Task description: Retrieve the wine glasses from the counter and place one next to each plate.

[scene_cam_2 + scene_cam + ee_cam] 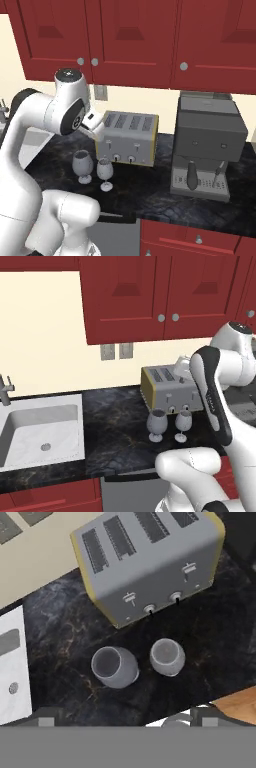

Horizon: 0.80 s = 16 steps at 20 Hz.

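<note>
White robot arm rises from the near edge, elbow bent high, wrist reaching far and downward. Its gripper (pixel 125 717) is spread wide apart, holding nothing.

We see a glossy white arm (pixel 220 406) built of rounded, tubular segments, with a black band running along one link. A dark cap tops its wrist joint (pixel 69 75), and a round dark disc marks the joint's side.
</note>
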{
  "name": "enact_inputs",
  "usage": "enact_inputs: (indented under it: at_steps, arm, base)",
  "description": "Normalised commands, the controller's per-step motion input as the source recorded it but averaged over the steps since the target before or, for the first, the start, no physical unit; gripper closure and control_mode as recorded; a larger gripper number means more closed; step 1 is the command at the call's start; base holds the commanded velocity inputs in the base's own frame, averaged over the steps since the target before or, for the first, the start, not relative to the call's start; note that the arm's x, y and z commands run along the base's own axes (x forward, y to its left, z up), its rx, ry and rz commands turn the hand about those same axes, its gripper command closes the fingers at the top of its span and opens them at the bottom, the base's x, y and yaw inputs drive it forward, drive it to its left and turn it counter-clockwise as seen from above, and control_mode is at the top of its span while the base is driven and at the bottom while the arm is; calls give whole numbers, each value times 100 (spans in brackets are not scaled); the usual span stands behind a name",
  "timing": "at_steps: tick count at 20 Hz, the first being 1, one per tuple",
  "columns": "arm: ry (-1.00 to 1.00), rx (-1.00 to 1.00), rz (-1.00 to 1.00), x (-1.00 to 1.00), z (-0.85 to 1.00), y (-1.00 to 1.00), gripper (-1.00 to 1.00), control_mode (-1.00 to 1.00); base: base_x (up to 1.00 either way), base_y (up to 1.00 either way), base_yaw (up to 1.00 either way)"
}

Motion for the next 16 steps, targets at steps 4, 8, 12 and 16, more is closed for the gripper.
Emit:
enact_inputs:
  at_steps: [4, 8, 12, 16]
  arm:
    - [0, 44, -19, -41, 1, -37, -100, -100]
    - [4, 44, -23, -32, 0, -37, -100, -100]
    - [2, 39, -20, -34, 0, -21, -100, -100]
    - [5, 25, -14, -21, -4, -7, -100, -100]
  base:
    - [0, 0, 0]
    - [0, 0, 0]
    - [0, 0, 0]
    - [0, 0, 0]
